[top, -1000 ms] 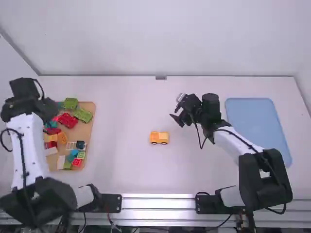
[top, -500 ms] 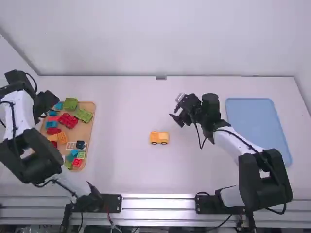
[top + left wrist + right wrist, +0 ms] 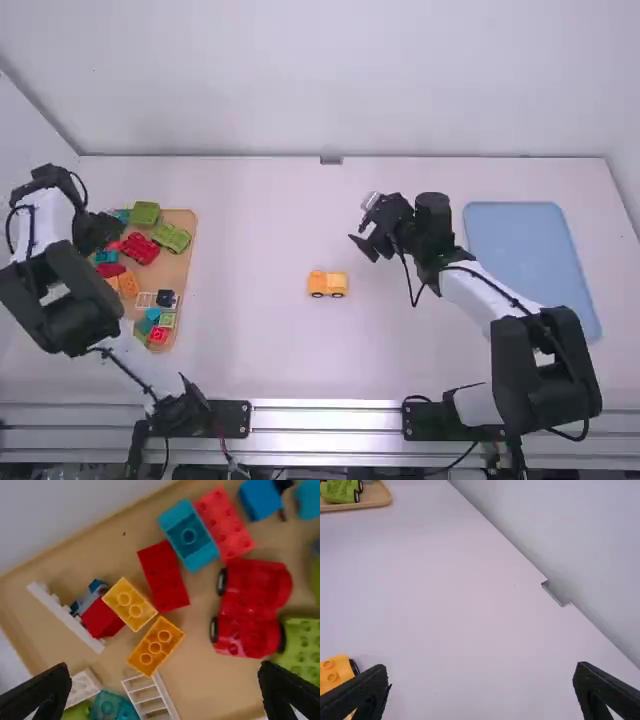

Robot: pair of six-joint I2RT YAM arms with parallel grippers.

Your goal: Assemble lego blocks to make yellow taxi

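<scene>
Yellow taxi (image 3: pixel 327 284) unmoved, I see my left tool (image 3: pixel 108 234) shifted nearer its base, fingers apart like my right tool's (image 3: pixel 359 223).

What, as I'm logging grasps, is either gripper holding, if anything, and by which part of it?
Nothing: the left gripper is open above the tray of blocks, and the right gripper is open and empty above the table.
</scene>
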